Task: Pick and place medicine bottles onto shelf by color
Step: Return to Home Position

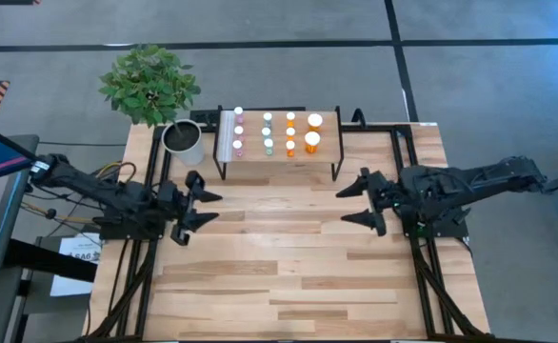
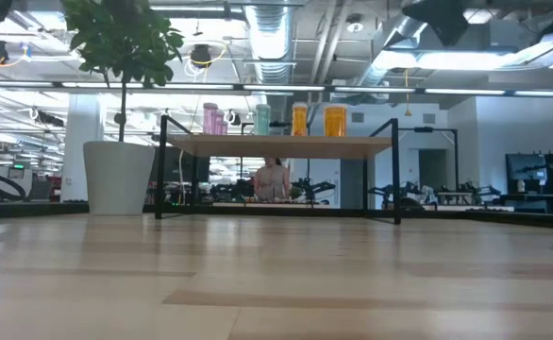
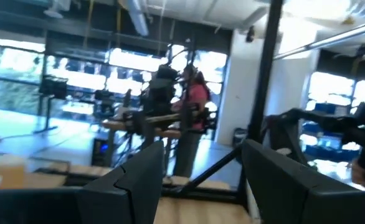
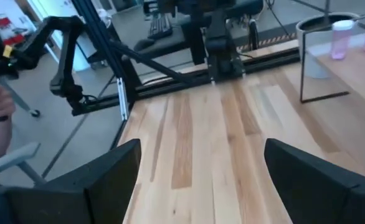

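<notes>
left gripper (image 1: 210, 208) part open and right gripper (image 1: 344, 206) open, empty, near of shelf (image 1: 328, 143); medicine bottles (image 1: 268, 131) likely light, rigid, slick, tippy, so pinch mid-body under cap.

Grey floor (image 1: 493, 95) with dark seam lines surrounds the light-wood counter (image 1: 288, 276). Open ceiling: exposed ducts (image 2: 269, 28) and bright strip lights (image 2: 465, 61). Large bright windows (image 3: 14, 74) line the far wall. A person (image 3: 194, 112) stands at a distant workbench (image 3: 139, 121). A white pillar (image 3: 245, 81) rises alongside.
</notes>
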Robot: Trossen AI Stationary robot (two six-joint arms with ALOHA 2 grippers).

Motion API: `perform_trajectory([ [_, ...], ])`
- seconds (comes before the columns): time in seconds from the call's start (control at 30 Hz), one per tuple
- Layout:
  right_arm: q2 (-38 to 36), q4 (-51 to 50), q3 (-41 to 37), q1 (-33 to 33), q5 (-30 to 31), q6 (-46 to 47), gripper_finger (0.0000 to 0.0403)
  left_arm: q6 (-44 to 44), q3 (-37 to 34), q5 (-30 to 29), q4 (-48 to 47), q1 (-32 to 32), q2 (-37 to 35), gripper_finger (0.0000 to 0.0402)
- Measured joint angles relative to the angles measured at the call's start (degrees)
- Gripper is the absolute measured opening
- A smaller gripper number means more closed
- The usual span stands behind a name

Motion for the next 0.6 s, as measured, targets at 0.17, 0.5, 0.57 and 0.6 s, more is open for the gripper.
perform_trajectory([
  [0.17, 4.8, 5.3, 0.0, 1.7, 0.0, -1.1, 0.0361, 0.0, 0.0, -2.4, -9.1, 0.0, -6.8, 0.0203],
  [0.5, 16.6, 5.4, 0.0, -0.5, 1.3, 2.4, 0.0361, -0.2, 0.0, -8.3, -15.0, 0.0, -8.5, 0.0203],
  [0.57, 19.9, 5.9, -0.1, -1.2, 1.3, 3.7, 0.0361, 0.1, 0.0, -9.5, -15.2, 0.0, -8.4, 0.0203],
  [0.6, 21.3, 5.7, -0.1, -1.7, 1.2, 3.8, 0.036, 0.2, 0.0, -9.6, -15.4, 0.0, -8.5, 0.0203],
])
